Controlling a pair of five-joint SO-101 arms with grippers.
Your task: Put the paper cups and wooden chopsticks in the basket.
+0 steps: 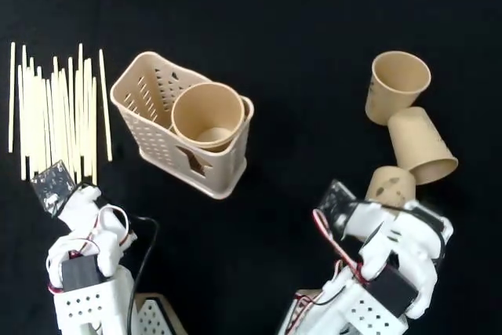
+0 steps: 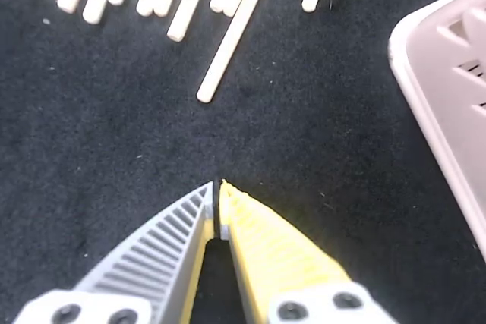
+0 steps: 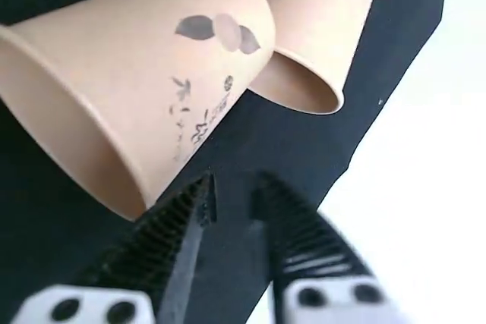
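**Right claw at fallen cup; left claw short of chopsticks**

The right gripper (image 3: 234, 187) is held slightly spread and empty. A fallen paper cup (image 3: 137, 89) lies on its side just ahead of its tips. Two further cups (image 1: 423, 147) lie beyond.

The left gripper (image 2: 219, 190) is pressed together, empty. The wooden chopsticks (image 1: 55, 107) lie ahead, long axes pointing away from that arm.

The basket (image 1: 227, 178) holds one nested cup (image 1: 208, 115).

Chopsticks (image 1: 55, 111) by the tabletop's (image 1: 298, 52) left edge, basket (image 1: 216, 174) just right of them, one cup (image 1: 208, 115) in the basket, far cup (image 1: 396, 84), middle cup (image 1: 423, 147) and near cup (image 1: 390, 186) close together in a line toward the right edge
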